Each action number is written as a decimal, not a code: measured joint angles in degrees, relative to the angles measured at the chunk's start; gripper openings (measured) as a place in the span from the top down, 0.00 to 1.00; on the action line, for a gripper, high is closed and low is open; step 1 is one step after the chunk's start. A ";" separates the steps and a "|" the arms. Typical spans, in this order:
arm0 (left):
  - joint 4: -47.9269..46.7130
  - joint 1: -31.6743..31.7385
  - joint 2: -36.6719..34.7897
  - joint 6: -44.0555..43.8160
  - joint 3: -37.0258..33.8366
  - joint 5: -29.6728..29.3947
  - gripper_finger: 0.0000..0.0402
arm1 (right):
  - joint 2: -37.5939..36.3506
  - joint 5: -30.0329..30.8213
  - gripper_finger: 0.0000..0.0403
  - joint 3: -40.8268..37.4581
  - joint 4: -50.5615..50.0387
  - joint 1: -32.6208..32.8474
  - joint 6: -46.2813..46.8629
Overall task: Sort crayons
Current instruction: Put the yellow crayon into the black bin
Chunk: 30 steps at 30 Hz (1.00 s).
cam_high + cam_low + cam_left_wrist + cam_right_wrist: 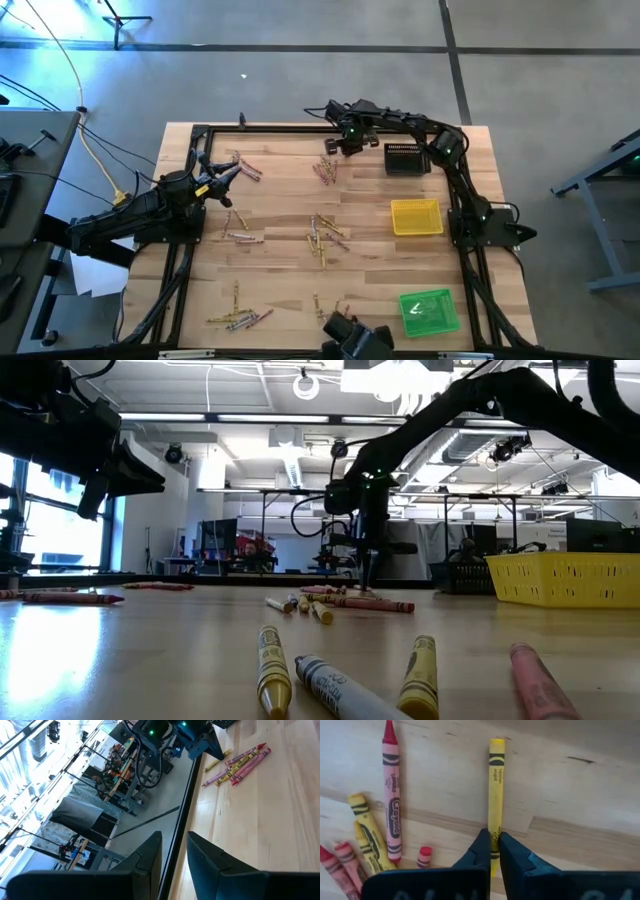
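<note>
Sorting is judged to be at an early stage, since nearly all the crayons are seen scattered loose on the wooden surface. Nearest the front edge, a small cluster of crayons lies at the left, and a green tray sits at the front right with what looks like one or two crayons inside, though this cannot be told for certain. Farther in, a central cluster is spread out, with a few more crayons to its left, and a yellow tray stands at the right, its contents not readable. The left gripper hangs above the left side of the surface near another small group; its fingers are parted a little and nothing is held. Farthest back, the right gripper is lowered at the far cluster, its fingers clenched on the near end of a yellow crayon, which lies flat on the wood beside a red crayon. A black tray sits just to the right. Most crayons remain to be placed.
</note>
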 joint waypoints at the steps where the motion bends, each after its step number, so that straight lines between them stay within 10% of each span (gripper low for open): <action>1: 0.00 0.01 -0.01 0.00 0.01 -0.02 0.81 | 0.00 -0.77 0.98 0.00 -0.08 -0.11 -1.12; 15: 0.00 0.00 0.00 0.00 0.00 0.00 0.81 | -6.27 0.40 0.97 -0.28 -8.43 0.02 -13.51; 30: 0.00 0.00 -0.02 0.00 0.00 0.00 0.81 | -32.51 7.75 0.97 -9.39 -11.86 -2.83 -23.84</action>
